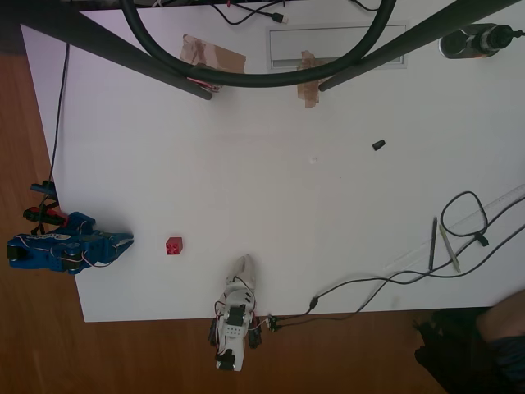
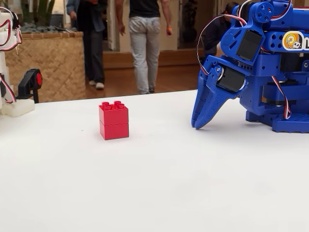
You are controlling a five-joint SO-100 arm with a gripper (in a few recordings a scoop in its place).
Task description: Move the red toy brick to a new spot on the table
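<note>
Looking down, overhead view: one white counter (image 1: 287, 205) lies over a brown wooden floor (image 1: 25, 123).
Red toy brick, overhead: one, on (image 1: 173, 245) the near-left part of the counter, standing free with bare counter all round it.
Grippers, overhead: two, a white one at the near edge and a blue one at the counter's left edge, pointing right at the brick; near it, not touching.
Other things, overhead: one small black piece (image 1: 378, 145) well apart to the far right; two brown tape patches, one (image 1: 213, 56) at the far edge and one (image 1: 308, 78) to its right; two thin sticks (image 1: 432, 244) side by side at the near right, with a looped black cable (image 1: 467, 215) just beside them.

Fixed view, counter level: the counter (image 2: 145, 193) takes up the lower half.
Red toy brick, fixed: one (image 2: 114, 121), upright left of centre, studs on top, a seam round its middle.
Gripper, fixed: the blue one hangs tip-down at the right, the tip on or just above the counter; which of the two cannot be told. The jaws are drawn narrow, nothing between them. A clear strip of counter separates it from the brick.
People, fixed: three are far behind the counter, one in pale trousers (image 2: 145, 48), one in dark trousers (image 2: 92, 43) to the left and one at the right behind the gripper.
</note>
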